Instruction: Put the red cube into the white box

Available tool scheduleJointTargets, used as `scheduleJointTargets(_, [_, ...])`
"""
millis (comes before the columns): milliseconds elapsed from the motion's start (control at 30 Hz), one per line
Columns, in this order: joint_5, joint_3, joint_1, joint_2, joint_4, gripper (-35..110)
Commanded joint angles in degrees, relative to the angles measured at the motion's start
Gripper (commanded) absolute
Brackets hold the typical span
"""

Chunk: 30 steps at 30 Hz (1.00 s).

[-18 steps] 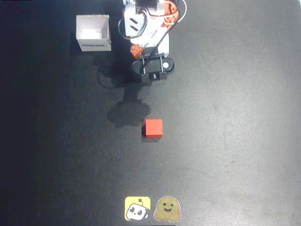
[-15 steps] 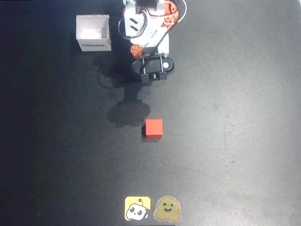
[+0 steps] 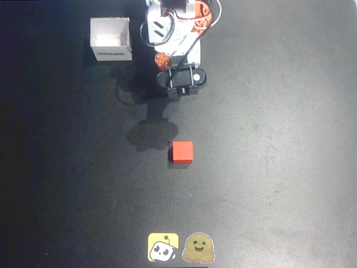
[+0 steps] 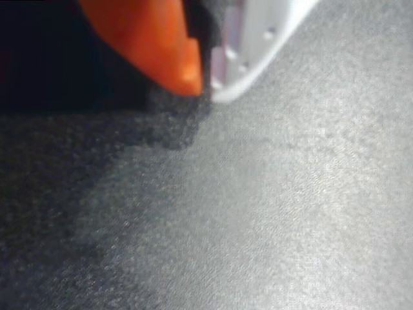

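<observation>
Cube alone on the dark counter, arm folded at the far edge

The claw (image 4: 205, 81) hangs clenched and empty, tips together over bare counter (image 3: 279, 139), since no reach has begun. The red cube (image 3: 182, 152) sits mid-counter, well apart from the white box (image 3: 111, 39) at far left. Two stickers (image 3: 181, 247) mark the near edge of the matte black surface.

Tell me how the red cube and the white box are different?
The red cube is bright red and solid; the white box is white, hollow and open on top. The cube is smaller than the box. The box has dark print on one side; the cube is plain. Both sit on the dark table.
</observation>
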<state>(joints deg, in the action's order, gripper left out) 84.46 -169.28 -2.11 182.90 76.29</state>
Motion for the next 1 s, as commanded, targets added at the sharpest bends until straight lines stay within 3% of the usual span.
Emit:
scheduleJointTargets(0, [0.4,0.0,-0.4,0.3,0.2,0])
scheduleJointTargets(700, [-1.3,5.7,0.1,0.0,1.1,11])
scheduleJointTargets(967, [-2.4,23.4,1.0,-26.2,0.2,12])
